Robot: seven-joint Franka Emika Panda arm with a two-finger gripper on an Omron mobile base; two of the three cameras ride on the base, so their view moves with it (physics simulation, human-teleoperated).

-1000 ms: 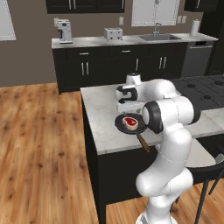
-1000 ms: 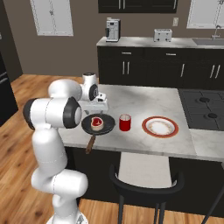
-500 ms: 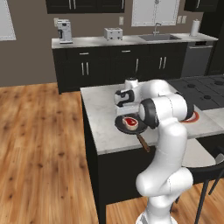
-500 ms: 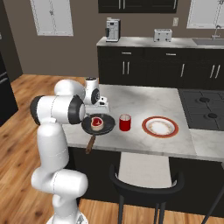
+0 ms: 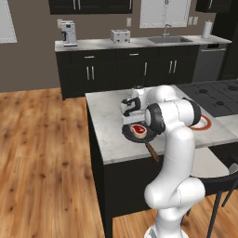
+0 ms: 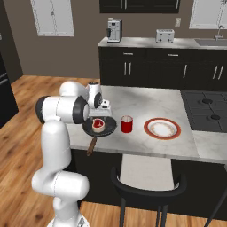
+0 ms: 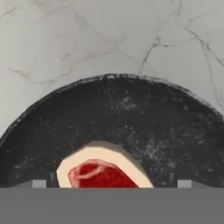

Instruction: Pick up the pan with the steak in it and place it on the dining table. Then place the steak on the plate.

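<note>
Place: you're in a home kitchen.
Signs: dark cabinets point(image 5: 116, 69), sink point(image 5: 168, 40), toaster point(image 5: 120, 35), stovetop point(image 6: 208, 105).

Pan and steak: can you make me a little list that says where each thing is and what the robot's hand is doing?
pan: on the dining table, near its front edge, wooden handle sticking out over the edge
steak: lying inside the pan
plate: on the same table, bare, past the red cup
end effector: open, right above the steak, holding nothing
hand view: steak low in the picture, black pan floor around it
</note>
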